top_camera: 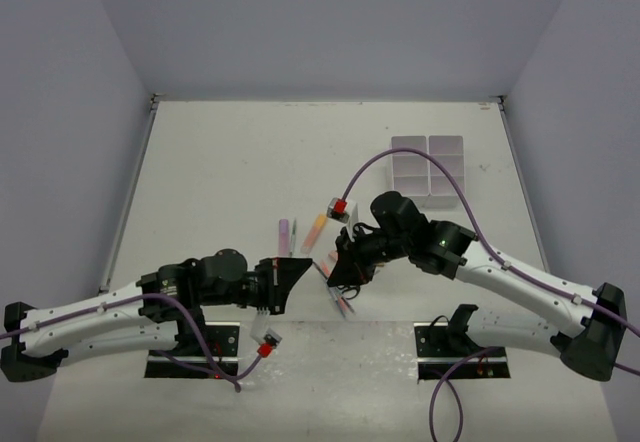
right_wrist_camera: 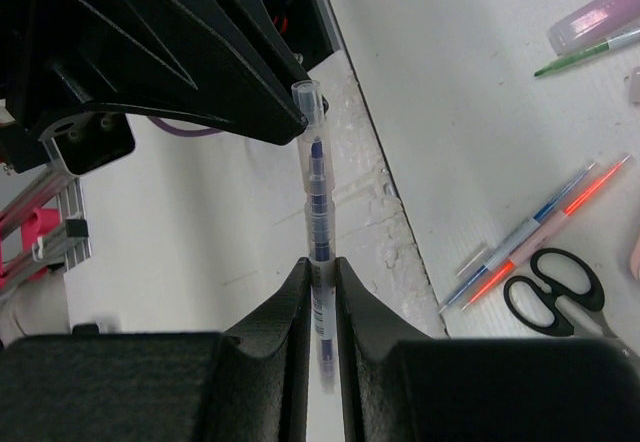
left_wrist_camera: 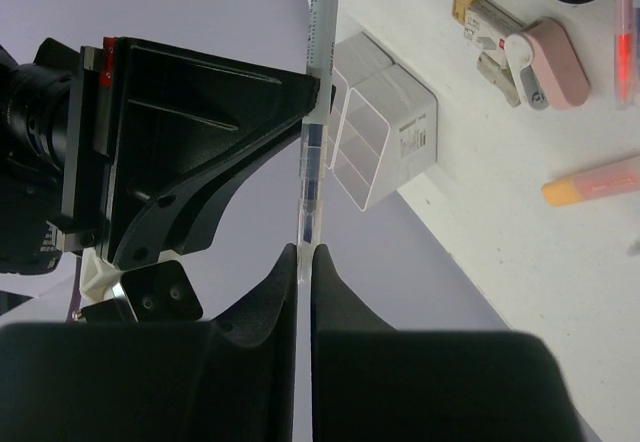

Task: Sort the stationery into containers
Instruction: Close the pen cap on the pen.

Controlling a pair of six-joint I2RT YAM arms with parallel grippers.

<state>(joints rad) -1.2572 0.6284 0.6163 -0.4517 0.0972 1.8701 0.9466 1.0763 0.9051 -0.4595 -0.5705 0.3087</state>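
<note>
Left pincer [left_wrist_camera: 308, 250] is pinched narrow on one end of a clear blue-ink pen [left_wrist_camera: 312, 162], held over the near edge of the worktop [top_camera: 230, 162]; right pincer [right_wrist_camera: 320, 264] clamps the same pen farther along. White organiser box [top_camera: 428, 170] stands far right toward the back, well apart.

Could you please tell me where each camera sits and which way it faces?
Top external: high behind the robot, looking down at the table and box; left arm and right arm show.
Left wrist: on the left arm, looking along the left fingers, shut on a pen, toward the box.
Right wrist: on the right arm, looking along the right fingers, shut on that pen.
Shared: both wrist views show the pen and the scissors.
</note>
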